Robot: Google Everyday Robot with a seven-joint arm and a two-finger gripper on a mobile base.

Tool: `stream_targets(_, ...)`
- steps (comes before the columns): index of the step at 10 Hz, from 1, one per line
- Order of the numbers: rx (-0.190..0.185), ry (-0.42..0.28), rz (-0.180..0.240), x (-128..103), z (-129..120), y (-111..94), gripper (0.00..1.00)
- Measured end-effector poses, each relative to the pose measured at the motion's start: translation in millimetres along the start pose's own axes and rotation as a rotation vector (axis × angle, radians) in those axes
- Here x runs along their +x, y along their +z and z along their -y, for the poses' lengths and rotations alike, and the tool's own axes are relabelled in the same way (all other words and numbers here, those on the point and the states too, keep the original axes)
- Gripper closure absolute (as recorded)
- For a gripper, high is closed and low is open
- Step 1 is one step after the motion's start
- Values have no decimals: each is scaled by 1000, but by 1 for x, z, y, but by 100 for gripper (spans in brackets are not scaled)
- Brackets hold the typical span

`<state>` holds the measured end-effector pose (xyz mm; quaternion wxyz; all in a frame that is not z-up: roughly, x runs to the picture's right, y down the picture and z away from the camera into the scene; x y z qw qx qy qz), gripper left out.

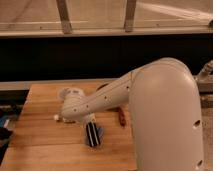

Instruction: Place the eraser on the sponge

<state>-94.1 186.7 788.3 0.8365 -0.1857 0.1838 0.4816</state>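
Wooden tabletop (pixel 40 150) bore the eraser (pixel 91 134) lying lengthwise on the sponge (pixel 100 134), so the placement looked met. At the eraser's 11 o'clock, the gripper (pixel 80 116) hung just above; released or clenched, I could not tell.
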Motion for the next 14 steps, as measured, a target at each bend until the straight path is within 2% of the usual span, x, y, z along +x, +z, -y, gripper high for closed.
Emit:
stream_targets(3, -3, -17, 7, -2, -5, -7, 32)
stream_targets(4, -6, -22, 8, -3, -7, -8, 30)
stream_targets(8, -11, -25, 6, -2, -8, -5, 30)
stream_targets(10, -1, -18, 15, -2, -4, -8, 30)
stream_targets(12, 28, 4, 46, -3, 9, -27, 30)
stream_targets(14, 48, 49, 110, -3, 27, -57, 30)
